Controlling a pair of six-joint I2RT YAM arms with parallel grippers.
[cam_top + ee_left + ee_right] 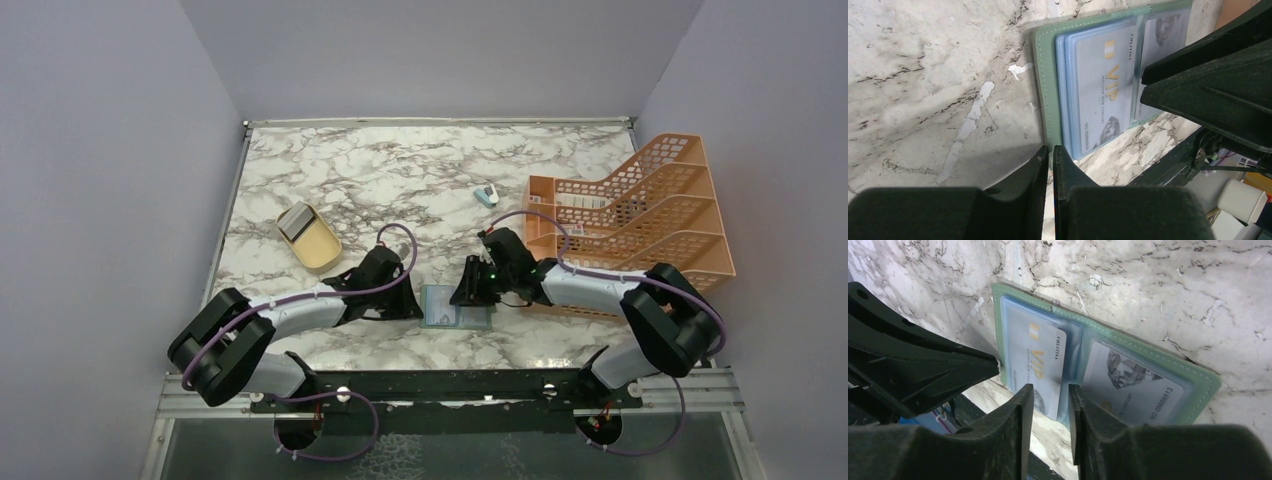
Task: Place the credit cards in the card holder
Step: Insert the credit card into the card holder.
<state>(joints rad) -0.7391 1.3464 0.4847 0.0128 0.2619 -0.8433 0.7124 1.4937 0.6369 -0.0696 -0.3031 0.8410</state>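
The card holder [457, 318] lies open on the marble near the front edge, a green wallet with pale blue pockets. A pale grey VIP credit card [1103, 90] sits in its left pocket, and a second grey card [1133, 385] sits in the right pocket. My left gripper [408, 305] is shut, its tips [1050, 150] at the wallet's near-left corner [1047, 100]. My right gripper [470, 292] is slightly open, with jaws over the wallet's middle by the fold [1050, 390] and nothing held. A pale grey flat piece [295, 221] lies on the tan dish. No tan-brown card shows.
The tan oval dish [318, 246] sits at the left, behind my left arm. A small blue-and-white gadget [486, 195] lies at the middle back. The orange mesh file rack [640, 215] stands at the right, close to my right arm.
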